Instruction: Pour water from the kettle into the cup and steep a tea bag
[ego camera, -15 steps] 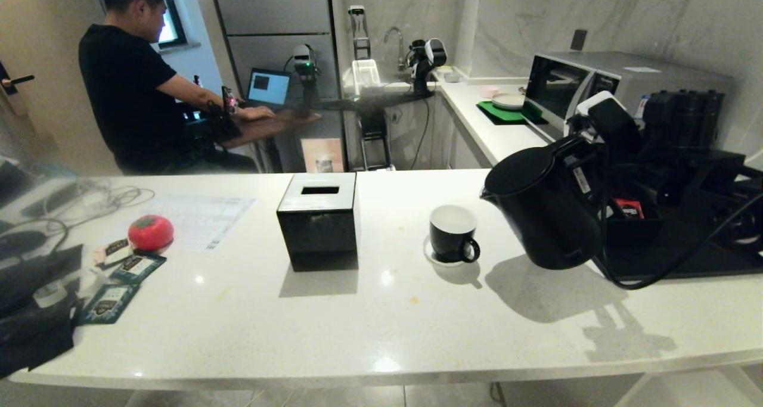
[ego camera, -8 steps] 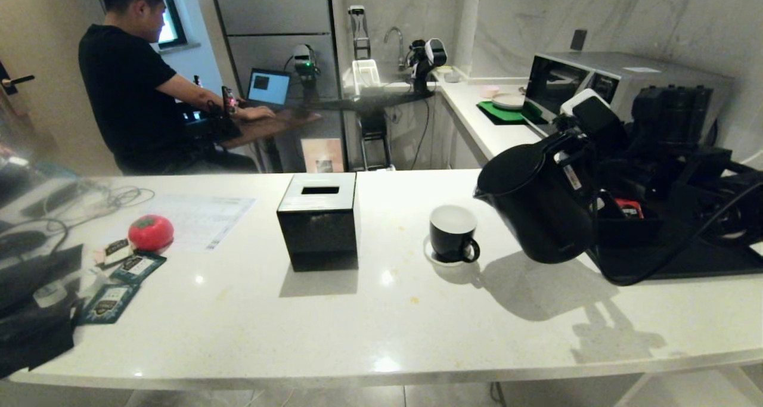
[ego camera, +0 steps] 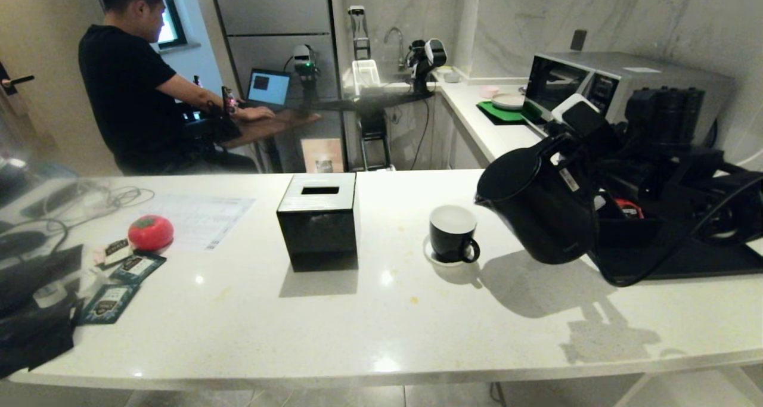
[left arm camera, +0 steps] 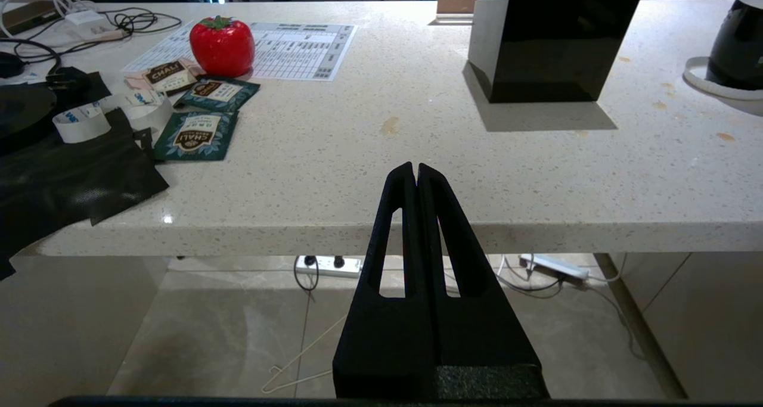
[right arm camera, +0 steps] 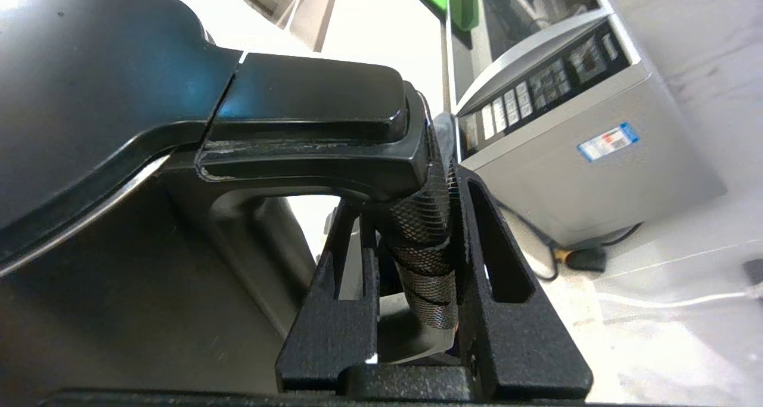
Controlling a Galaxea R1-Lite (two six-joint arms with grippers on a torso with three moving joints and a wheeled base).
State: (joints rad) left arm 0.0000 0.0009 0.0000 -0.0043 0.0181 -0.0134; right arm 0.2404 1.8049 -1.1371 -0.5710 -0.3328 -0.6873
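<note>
On the white speckled stone counter, right of centre: matte black tapered electric jug kettle, lifted clear of the surface and tilted, short spout toward the small black mug with white inside. Spout stands above and just to the right of the mug's rim, not over it; no stream visible. Mug sits on a small white round saucer, loop handle turned mostly to the right.

Right gripper — fingers clamped on the kettle's mesh-wrapped loop handle, one on either side, below the lid's hinge block. In the head view the arm reaches in from the right, in front of a silver microwave oven.

Left gripper — fingers pressed together, holding nothing, parked above and in front of the counter's edge, over the tiled floor.

Other items:
- black cube tissue box with slotted top, left of the mug, well apart from it.
- red tomato-shaped object, far left, on a printed sheet's corner.
- dark green tea bag sachets, just beside and in front of the tomato shape.
- person in a black T-shirt, seated at a laptop behind the counter.
</note>
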